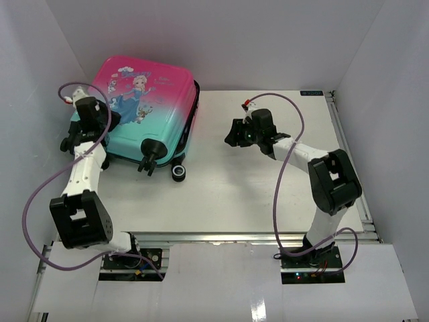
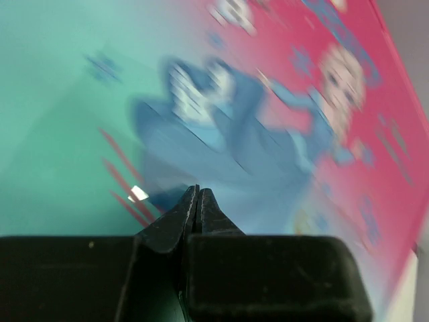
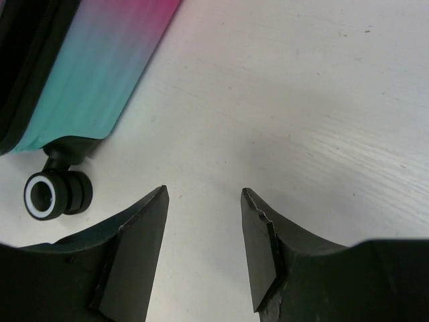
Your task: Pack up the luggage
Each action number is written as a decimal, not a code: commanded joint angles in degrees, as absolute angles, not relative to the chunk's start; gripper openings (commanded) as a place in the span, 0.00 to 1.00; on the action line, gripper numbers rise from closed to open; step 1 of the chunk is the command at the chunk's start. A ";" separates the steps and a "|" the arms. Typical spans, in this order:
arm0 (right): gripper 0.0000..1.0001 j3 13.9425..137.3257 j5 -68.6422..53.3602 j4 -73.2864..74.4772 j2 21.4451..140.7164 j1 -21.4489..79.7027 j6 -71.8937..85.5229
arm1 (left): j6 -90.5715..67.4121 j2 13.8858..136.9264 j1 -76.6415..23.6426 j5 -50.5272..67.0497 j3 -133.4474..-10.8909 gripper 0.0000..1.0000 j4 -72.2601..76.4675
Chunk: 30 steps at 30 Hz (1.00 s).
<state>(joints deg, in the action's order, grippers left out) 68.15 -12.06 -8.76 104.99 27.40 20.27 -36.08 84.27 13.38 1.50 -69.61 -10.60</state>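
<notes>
Since the left end effector (image 2: 198, 193) is pinched together, empty, over the suitcase (image 1: 151, 114), press squarely; the right end effector (image 3: 204, 194), fingers apart, could steady its wheeled end.

The left gripper (image 2: 198, 200) is pinched closed in front of the luggage (image 2: 67, 114), near its blurry princess picture (image 2: 281, 127).

The suitcase (image 1: 144, 100) before me ran from pink to teal, with a blonde princess (image 1: 137, 88) in a blue dress printed on it. Its wheels (image 3: 66, 193) were black, one white-ringed; the table (image 1: 268, 194) beside the suitcase was off-white.
</notes>
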 commanded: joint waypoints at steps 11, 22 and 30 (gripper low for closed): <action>0.56 56.29 -5.55 -7.78 85.16 25.93 16.92 | -27.40 81.10 2.36 -12.08 -78.11 0.12 -22.29; 0.56 53.94 -8.43 -10.32 88.08 25.58 14.13 | -23.42 102.97 23.71 -11.64 -97.85 0.00 -27.90; 0.56 53.68 -11.45 -11.05 88.73 25.09 12.83 | -19.91 110.33 23.86 -11.28 -102.03 0.00 -26.05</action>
